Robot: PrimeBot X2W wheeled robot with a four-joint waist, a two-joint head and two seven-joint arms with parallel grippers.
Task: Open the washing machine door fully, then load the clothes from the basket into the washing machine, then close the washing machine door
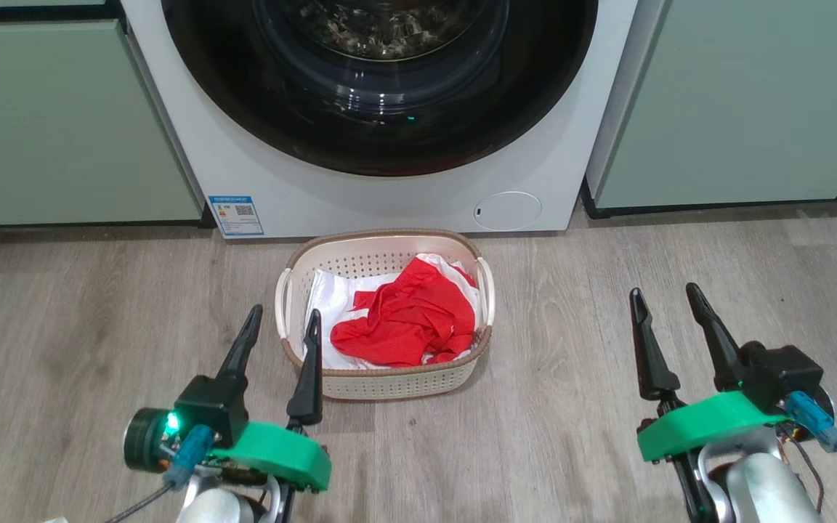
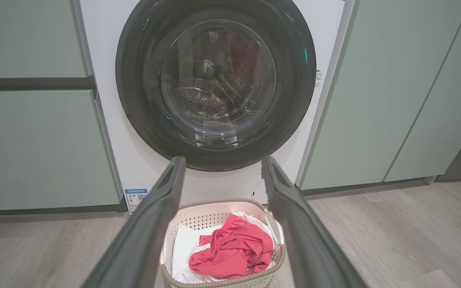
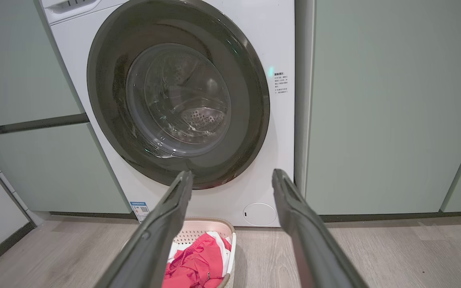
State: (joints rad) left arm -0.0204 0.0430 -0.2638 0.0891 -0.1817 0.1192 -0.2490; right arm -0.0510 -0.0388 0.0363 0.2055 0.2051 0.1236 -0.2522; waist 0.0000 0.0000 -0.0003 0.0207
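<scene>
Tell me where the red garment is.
In the head view, the bright red fabric garment lies centrally inside the cream perforated plastic basket on the floor, directly before the white front-loading washing machine.

washing machine door point(image 2: 215, 84) shut, red clothes point(image 1: 407, 323) in basket point(image 1: 389, 385)

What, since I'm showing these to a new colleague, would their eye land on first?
Probably the bright red clothes, bunched in the cream basket on the wood floor just before the washing machine. Next comes the big glossy black washing machine door, shut, between pale green cabinets. The left tool and right tool stand open and empty at the bottom of the head view.
</scene>
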